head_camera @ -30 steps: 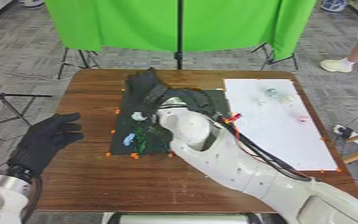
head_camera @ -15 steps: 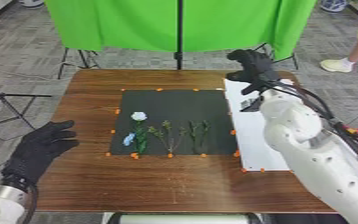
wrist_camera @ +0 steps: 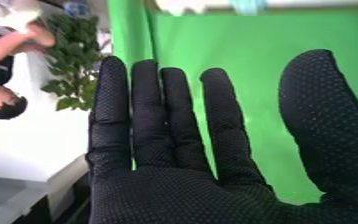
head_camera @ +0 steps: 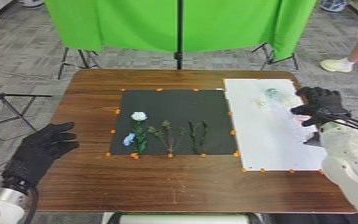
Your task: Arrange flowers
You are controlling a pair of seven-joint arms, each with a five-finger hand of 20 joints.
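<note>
Right hand (head_camera: 328,102) was at the white sheet's (head_camera: 273,150) right edge; wrist view showed its fingers straight, thumb spread, nothing held. Left hand (head_camera: 39,150) was by the table's (head_camera: 158,190) left edge, fingers loosely extended, empty. White flower (head_camera: 139,116), blue flower (head_camera: 128,139) and green stems (head_camera: 169,137) lay on the black mat (head_camera: 171,107); pale flowers (head_camera: 271,93) lay on the sheet's far part.

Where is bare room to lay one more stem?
Bare: the black mat beyond the white flower and stems; near part of the white sheet, right of the mat; the wood between mat and near table edge. Crowded: the mat's near half, and the sheet's far end, with small flowers beside the right hand.
</note>
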